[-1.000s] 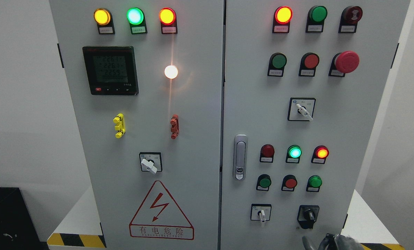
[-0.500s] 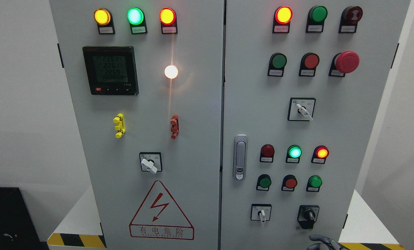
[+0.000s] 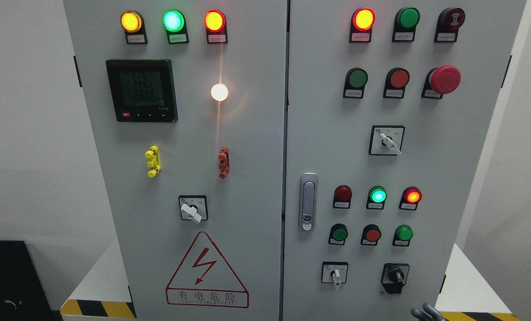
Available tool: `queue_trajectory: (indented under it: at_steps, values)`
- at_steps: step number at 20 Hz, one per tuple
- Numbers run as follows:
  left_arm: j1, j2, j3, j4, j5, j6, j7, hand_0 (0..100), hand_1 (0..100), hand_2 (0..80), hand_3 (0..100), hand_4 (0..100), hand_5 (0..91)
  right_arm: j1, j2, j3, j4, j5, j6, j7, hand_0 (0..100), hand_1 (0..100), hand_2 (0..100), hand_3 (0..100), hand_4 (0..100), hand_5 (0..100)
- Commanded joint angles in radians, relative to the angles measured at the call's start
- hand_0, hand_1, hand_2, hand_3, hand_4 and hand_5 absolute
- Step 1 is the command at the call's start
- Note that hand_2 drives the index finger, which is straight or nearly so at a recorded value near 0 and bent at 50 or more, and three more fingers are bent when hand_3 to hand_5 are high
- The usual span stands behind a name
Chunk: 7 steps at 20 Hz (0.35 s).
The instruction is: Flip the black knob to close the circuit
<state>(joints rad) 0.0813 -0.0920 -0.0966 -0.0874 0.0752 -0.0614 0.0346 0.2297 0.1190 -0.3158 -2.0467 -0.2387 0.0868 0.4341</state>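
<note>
The black knob (image 3: pixel 397 276) sits on a black plate at the lower right of the grey cabinet's right door (image 3: pixel 430 169). Its handle points nearly straight up. Only a small grey part of my right hand (image 3: pixel 426 312) shows at the bottom edge, below and slightly right of the knob and not touching it. Too little of the hand shows to judge its state. My left hand is out of view.
A white-handled selector switch (image 3: pixel 335 275) is left of the knob, and green and red push buttons (image 3: pixel 373 234) are above it. A door latch (image 3: pixel 308 201) is on the right door's left edge. A yellow-black striped base edge (image 3: pixel 479 315) runs below.
My right hand has sunk toward the bottom edge, so less of it shows now. The knob and lamps look unchanged.
</note>
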Motion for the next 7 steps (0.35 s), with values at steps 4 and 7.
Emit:
queue_trajectory:
  at_steps: [4,7]
  values:
    - [0.0,0.0,0.0,0.0,0.0,0.0,0.001,12,56,0.0,0,0,0.0,0.083,-0.01,-0.028,-0.044,-0.128,-0.022,0.055,0,0,0,0,0,0]
    - [0.0,0.0,0.0,0.0,0.0,0.0,0.001,12,56,0.0,0,0,0.0,0.085,-0.01,-0.025,-0.044,-0.131,-0.022,0.058,0,0,0,0,0,0]
